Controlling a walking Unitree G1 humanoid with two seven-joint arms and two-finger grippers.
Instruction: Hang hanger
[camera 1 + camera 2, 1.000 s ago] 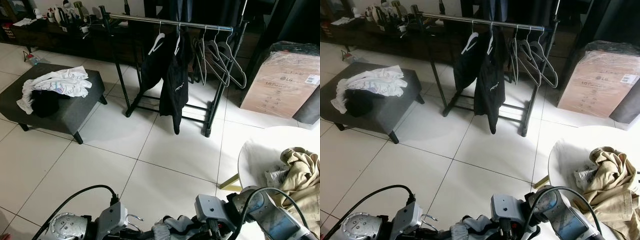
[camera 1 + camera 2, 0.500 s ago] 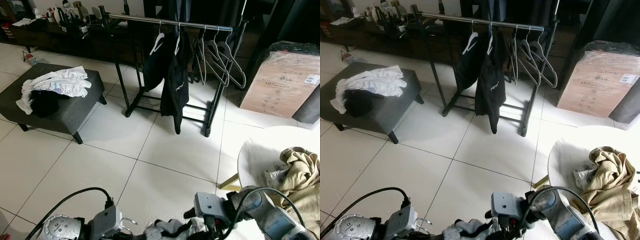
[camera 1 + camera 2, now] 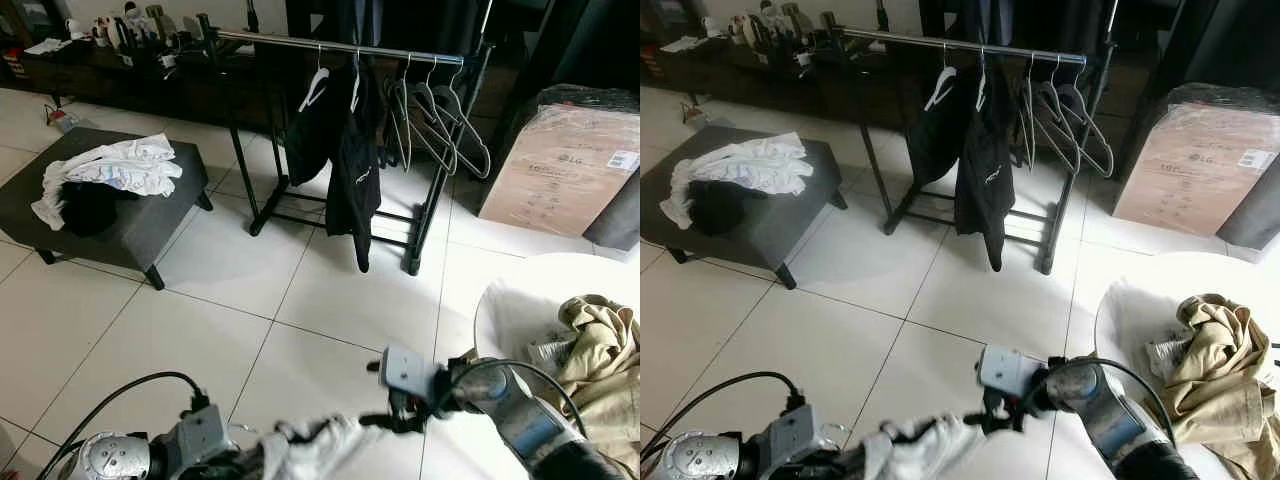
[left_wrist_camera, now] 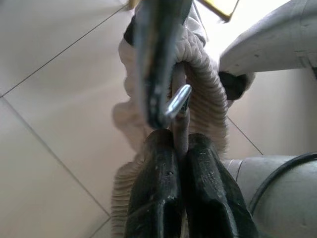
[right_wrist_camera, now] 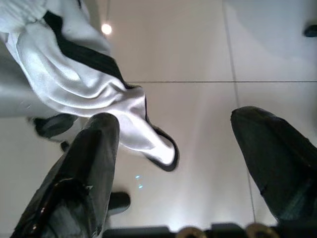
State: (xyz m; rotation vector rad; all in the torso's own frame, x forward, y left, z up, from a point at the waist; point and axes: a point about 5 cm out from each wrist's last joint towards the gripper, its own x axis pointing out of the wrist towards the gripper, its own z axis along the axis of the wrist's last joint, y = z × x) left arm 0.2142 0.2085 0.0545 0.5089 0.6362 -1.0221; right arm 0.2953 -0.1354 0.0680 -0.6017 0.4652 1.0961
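Note:
My left gripper (image 4: 181,144) is shut on the neck of a metal hanger hook (image 4: 176,101), with the ribbed collar of a white garment (image 3: 310,445) bunched around it. The garment has black trim and hangs low in front of me, above the floor tiles. My right gripper (image 5: 176,121) is open just to the right of the garment, and a white fold with a black edge (image 5: 143,134) lies near its fingers without being pinched. The clothes rack (image 3: 350,45) stands across the room with black clothes (image 3: 345,150) and empty hangers (image 3: 435,110) on its bar.
A dark ottoman (image 3: 150,220) with white and black laundry stands at the left. A round white table (image 3: 505,300) with beige clothes (image 3: 605,350) is close on my right. A wrapped cardboard box (image 3: 560,160) sits right of the rack. Open floor tiles lie between me and the rack.
My right arm has risen and swung inward, close to the garment. The white garment now shows more, stretched out to the right of my left wrist.

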